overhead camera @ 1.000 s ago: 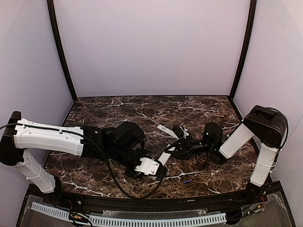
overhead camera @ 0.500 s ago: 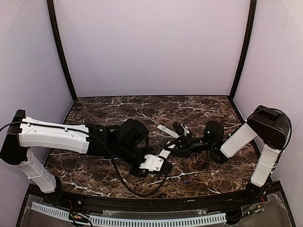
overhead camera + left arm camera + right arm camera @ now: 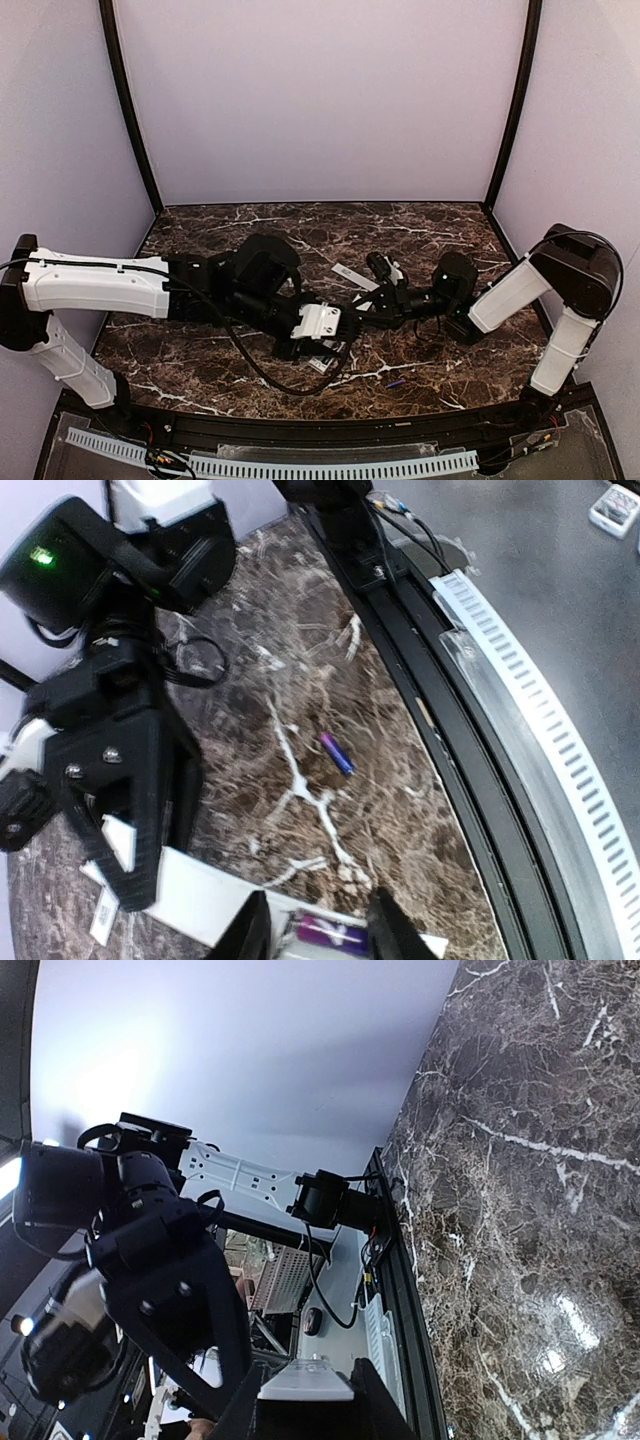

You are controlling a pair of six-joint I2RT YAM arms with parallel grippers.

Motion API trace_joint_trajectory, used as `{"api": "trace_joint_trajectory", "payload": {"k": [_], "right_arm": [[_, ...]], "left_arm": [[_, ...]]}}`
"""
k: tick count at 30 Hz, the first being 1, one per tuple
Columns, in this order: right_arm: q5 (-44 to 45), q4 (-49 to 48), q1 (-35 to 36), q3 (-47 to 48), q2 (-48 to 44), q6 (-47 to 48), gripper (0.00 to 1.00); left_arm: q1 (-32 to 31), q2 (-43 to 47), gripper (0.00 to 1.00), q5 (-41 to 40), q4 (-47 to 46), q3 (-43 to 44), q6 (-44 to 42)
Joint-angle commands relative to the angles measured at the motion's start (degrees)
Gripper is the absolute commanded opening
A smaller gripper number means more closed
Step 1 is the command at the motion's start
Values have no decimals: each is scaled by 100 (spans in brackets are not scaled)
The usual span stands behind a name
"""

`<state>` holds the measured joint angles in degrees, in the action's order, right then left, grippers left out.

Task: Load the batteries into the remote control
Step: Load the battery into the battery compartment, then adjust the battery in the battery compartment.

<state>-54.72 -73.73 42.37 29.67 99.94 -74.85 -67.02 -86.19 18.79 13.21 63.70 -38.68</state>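
One battery lies loose; left fingers, slightly parted, flank a second battery; right fingers clamp the remote control.

centre: we are seeing the left arm and right arm meeting over the remote control, blocking the middle | near right: loose battery lying with open table around it | far: cover piece lying apart

The remote runs along the bottom of the left wrist view, with one battery in its right end and the right tool on its left part. A second battery lies on the table at mid-frame. In the top view the cover lies just below and right of centre.
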Motion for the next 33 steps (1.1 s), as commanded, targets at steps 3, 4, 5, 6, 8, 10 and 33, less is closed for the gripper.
{"api": "trace_joint_trajectory", "payload": {"k": [3, 4, 5, 6, 8, 10, 33], "right_arm": [[-128, -30, 11, 66, -426, 512, 0], [-131, 78, 0, 81, -498, 606, 0], [-139, 218, -5, 93, -577, 702, 0], [-136, 378, -15, 106, -660, 804, 0], [-128, 730, -33, 148, -847, 1058, 0], [-102, 1117, -46, 191, -1072, 1378, 0], [23, 2350, -45, 510, -1658, 2098, 0]], "left_arm": [[75, 1060, 60, -797, -806, -206, 1207], [97, 1144, 70, -929, -979, -282, 1579], [175, 1303, 90, -1114, -1027, -414, 1761], [227, 1367, 94, -1110, -997, -452, 2119], [440, 1459, 98, -900, -739, -437, 2660], [643, 1423, 98, -608, -405, -350, 3075], [754, 197, 74, 1098, 73, -66, 4146]]}}
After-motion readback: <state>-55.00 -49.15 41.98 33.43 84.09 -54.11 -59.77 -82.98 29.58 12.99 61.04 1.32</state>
